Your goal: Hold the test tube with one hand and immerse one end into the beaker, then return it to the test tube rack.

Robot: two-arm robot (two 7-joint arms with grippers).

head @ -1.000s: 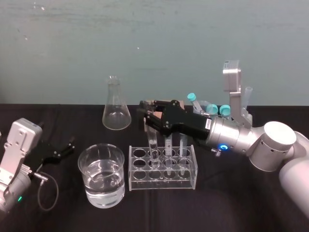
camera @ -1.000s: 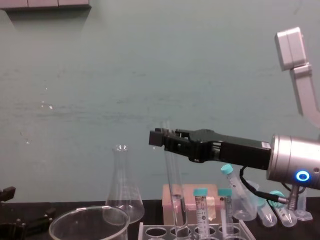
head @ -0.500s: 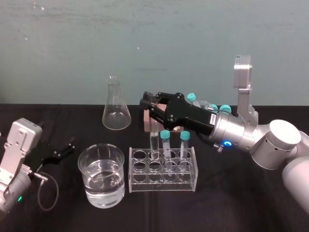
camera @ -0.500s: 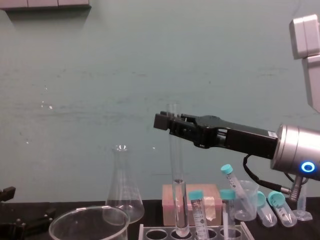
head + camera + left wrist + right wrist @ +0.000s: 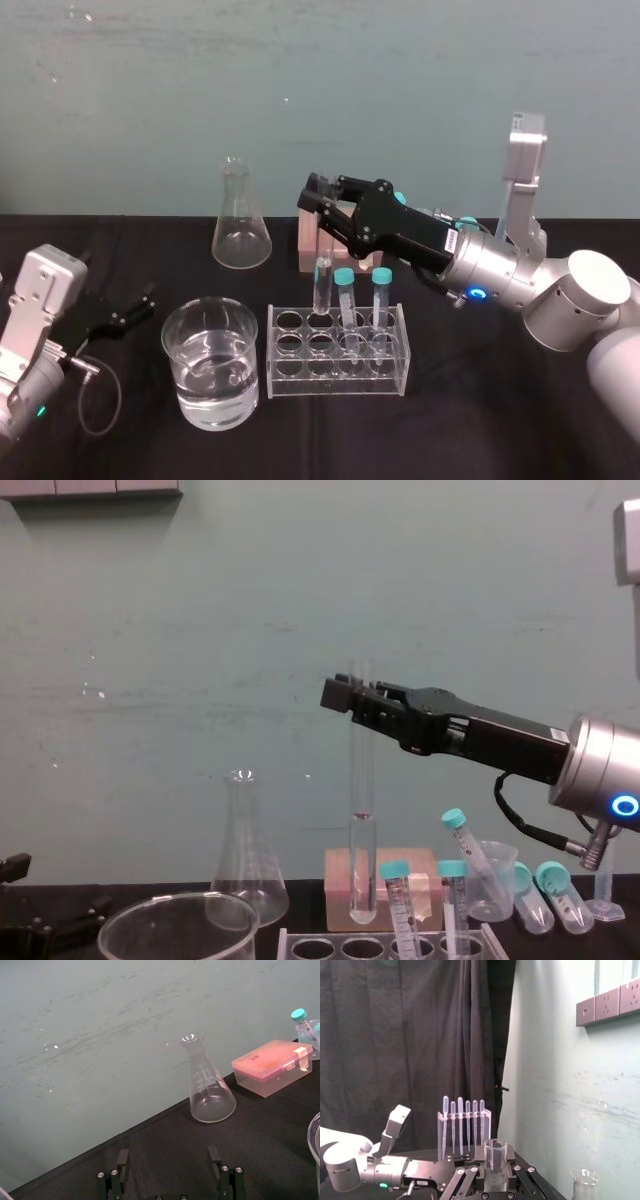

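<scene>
Reaching in from your right, the right gripper (image 5: 325, 192) hangs above the back of the test tube rack (image 5: 338, 378). Its jaws are closed on the upper end of the test tube (image 5: 361, 810). In the right wrist view you look down on the tube's open mouth, pinched between the two black fingers (image 5: 464, 1176). The tube stands upright. In the chest view its round bottom sits just above the rack's top plate, toward the left end of the back row. The head view does not let you tell whether the tip is inside a hole or clear of it.

Your left gripper (image 5: 148, 303) lies parked on the black table (image 5: 500, 420) at the left, near the beaker (image 5: 212, 365), and the left wrist view shows its jaws spread wide apart. The beaker stands just left of the rack, part full of clear liquid. The chest view cuts off both its lower part and most of the rack.

The pink box (image 5: 306, 242) behind the rack is largely covered by the gripper in the head view. The conical flask (image 5: 240, 232) stands behind the beaker, near the wall. Two teal-capped tubes (image 5: 345, 300) stand in the rack's back row, just right of the held tube.
</scene>
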